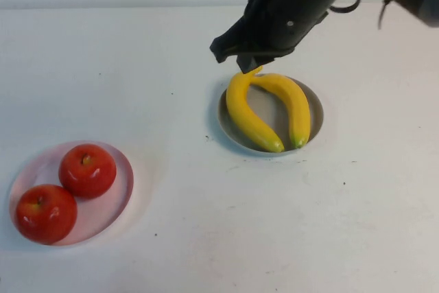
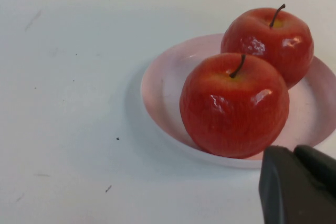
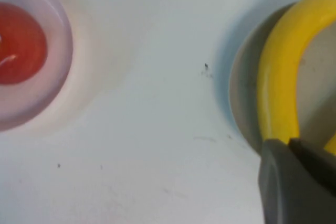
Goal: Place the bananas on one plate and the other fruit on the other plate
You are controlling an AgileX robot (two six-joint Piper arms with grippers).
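Note:
Two yellow bananas (image 1: pixel 247 118) (image 1: pixel 295 104) lie side by side on the grey-blue plate (image 1: pixel 317 111) at centre right. My right gripper (image 1: pixel 241 60) hangs well above their far stem ends, fingers together; no banana shows between them. In the right wrist view one banana (image 3: pixel 281 77) runs under the right gripper (image 3: pixel 289 142). Two red apples (image 1: pixel 87 170) (image 1: pixel 46 213) sit on the pale pink plate (image 1: pixel 120 193) at the near left. My left gripper (image 2: pixel 295 153) is out of the high view. It is shut and empty, beside the pink plate (image 2: pixel 157 87) and close to the nearer apple (image 2: pixel 233 106).
White table top all around, with a few small dark specks. The right arm's dark body crosses the far right of the table above the grey plate. Bare surface lies between the two plates and along the near edge.

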